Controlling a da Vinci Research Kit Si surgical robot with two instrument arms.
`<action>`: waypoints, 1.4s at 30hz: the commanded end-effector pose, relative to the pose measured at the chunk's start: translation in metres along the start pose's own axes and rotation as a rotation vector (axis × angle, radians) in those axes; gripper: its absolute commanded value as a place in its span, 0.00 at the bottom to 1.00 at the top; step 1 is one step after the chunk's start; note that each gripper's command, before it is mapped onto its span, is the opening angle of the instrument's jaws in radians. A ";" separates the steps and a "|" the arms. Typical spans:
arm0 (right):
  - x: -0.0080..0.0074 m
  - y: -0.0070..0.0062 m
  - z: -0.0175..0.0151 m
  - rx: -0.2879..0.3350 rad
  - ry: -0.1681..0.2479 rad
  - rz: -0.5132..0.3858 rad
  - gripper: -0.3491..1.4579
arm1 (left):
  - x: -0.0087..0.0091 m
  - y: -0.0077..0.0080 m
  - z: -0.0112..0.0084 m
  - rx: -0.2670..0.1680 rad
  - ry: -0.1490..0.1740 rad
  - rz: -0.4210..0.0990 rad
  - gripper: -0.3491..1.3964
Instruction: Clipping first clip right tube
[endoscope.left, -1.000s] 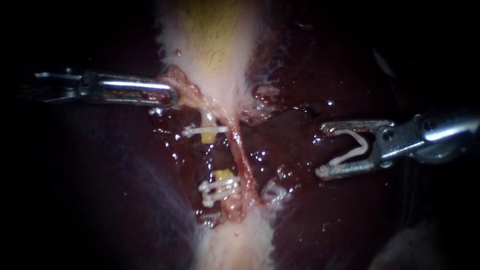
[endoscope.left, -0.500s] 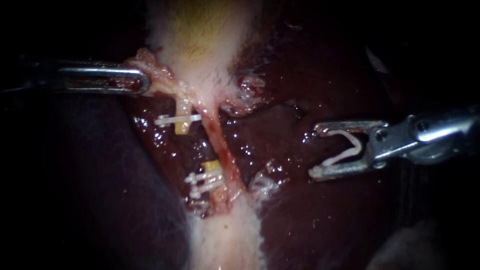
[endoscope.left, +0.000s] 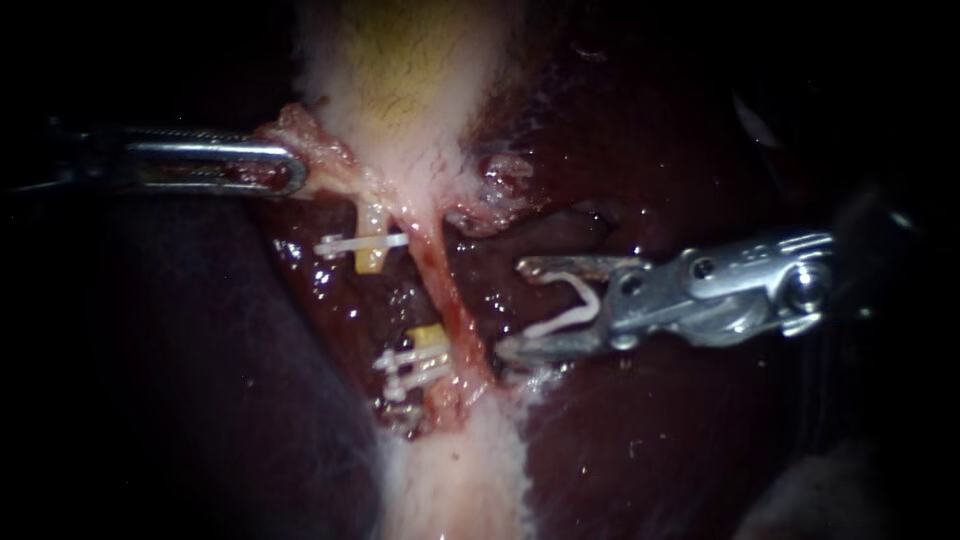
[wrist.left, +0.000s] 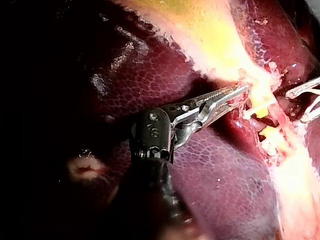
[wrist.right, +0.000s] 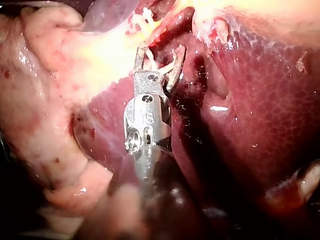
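your right instrument (endoscope.left: 512, 308) is holding its jaws wide apart, with a white clip (endoscope.left: 570, 305) sitting against both. its tips are hovering just right of the right tube (endoscope.left: 440, 285). your left instrument (endoscope.left: 290, 168) is clamping tissue (endoscope.left: 310, 148) up-left of that tube. wet, dark liver (endoscope.left: 640, 420) is glistening around the tube, fading into blackness.

Black surroundings, light pooled at centre

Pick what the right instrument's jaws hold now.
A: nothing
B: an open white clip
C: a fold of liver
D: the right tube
B: a white clip, its legs spread apart, sits between the jaws of the right instrument.
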 end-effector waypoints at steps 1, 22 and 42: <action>0.0001 0.0001 0.0005 0.001 0.000 0.001 0.47 | 0.0000 0.0000 0.0000 -0.002 0.000 0.000 0.00; 0.0018 0.0000 0.0072 0.275 0.121 0.103 0.47 | -0.0004 -0.0001 0.0003 -0.005 -0.002 0.003 0.00; -0.0011 -0.0050 0.0080 0.510 0.091 0.172 0.43 | -0.0004 -0.0002 0.0003 -0.006 -0.002 0.003 0.00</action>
